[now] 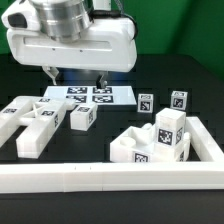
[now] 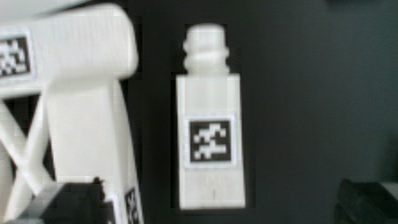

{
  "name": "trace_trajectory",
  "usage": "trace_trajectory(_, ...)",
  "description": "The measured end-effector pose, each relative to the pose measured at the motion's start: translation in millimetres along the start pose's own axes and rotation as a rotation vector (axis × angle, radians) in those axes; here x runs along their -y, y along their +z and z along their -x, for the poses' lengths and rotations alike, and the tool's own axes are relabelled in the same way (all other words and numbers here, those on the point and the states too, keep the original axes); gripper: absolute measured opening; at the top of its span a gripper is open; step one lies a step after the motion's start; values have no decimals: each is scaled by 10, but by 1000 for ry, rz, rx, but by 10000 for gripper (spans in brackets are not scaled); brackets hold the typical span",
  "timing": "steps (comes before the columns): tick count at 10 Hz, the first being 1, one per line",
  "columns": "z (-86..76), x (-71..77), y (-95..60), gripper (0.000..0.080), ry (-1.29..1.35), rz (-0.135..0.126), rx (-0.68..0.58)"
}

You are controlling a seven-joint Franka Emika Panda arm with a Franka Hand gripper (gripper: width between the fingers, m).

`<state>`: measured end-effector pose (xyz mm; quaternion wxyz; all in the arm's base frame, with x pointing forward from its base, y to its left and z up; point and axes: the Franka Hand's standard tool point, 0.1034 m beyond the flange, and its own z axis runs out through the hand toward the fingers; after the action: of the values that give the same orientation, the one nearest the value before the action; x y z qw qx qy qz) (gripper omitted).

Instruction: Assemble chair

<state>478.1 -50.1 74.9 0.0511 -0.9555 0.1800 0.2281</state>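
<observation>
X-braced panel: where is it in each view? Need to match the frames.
Exterior view: the X-braced panel lies flat at the exterior view's left, lower in the picture than the open gripper.
Wrist view: partly in frame, cut off at the edge, diagonal braces showing.
Shared landmark: the pegged bar beside it. In the exterior view it is probably the tagged piece on the panel's right, but that match is not certain.

surface: black matte table (image 1: 200,75) | behind: green backdrop (image 1: 195,15), perhaps a wall or screen | light: even, soft
</observation>
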Motion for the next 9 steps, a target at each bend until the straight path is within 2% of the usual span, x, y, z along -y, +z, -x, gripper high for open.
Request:
trace_trajectory(3,-83,-47,28,649,-22,12,195)
trace_trajectory(4,-123,-22,34,649,-26,22,255)
trace_trajectory(5,-118,1,44,649,-29,31,312)
trace_trajectory(6,-48,-42,71,649,-20,37,426)
trace_trajectory(7,-149,-51,98,649,-19,41,427)
trace_trajectory(9,-175,-37,106,649,-21,43,423)
